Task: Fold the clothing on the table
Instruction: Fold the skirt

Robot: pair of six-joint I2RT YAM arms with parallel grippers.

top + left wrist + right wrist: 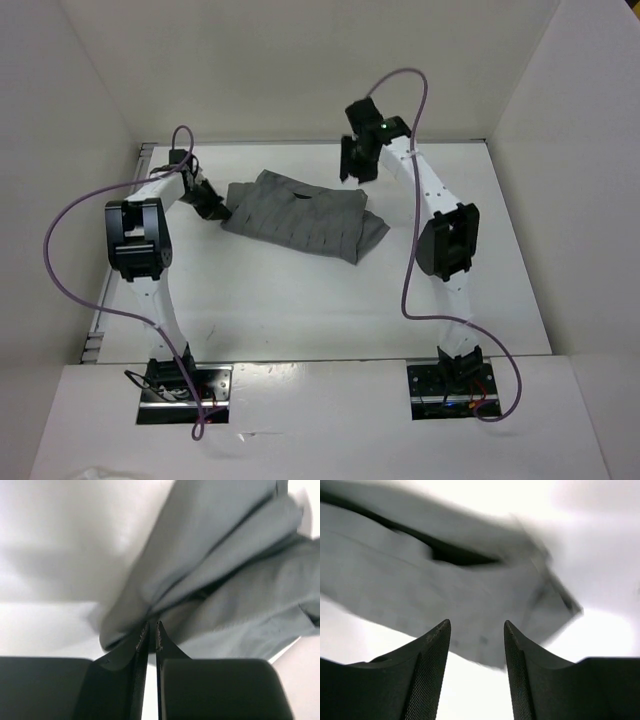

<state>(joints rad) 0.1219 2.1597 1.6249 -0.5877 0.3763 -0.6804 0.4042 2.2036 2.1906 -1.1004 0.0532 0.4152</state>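
Observation:
The clothing (300, 215) is a plain grey garment lying crumpled and partly doubled over at the back middle of the white table (300, 300). My left gripper (214, 204) is at its left edge. In the left wrist view the left gripper (152, 624) has its jaws nearly together on a pinch of the clothing (225, 580), whose pleats run into the tips. My right gripper (358, 162) hangs over the garment's far right corner. In the right wrist view the right gripper (477, 625) stands open with nothing between its fingers, and the blurred clothing (420, 580) lies just beyond the tips.
White walls (300, 70) close in the table at the back and both sides. Purple cables (60, 260) loop off both arms. A white front ledge (320, 420) carries the black mounting plates (185, 395) of the arm bases.

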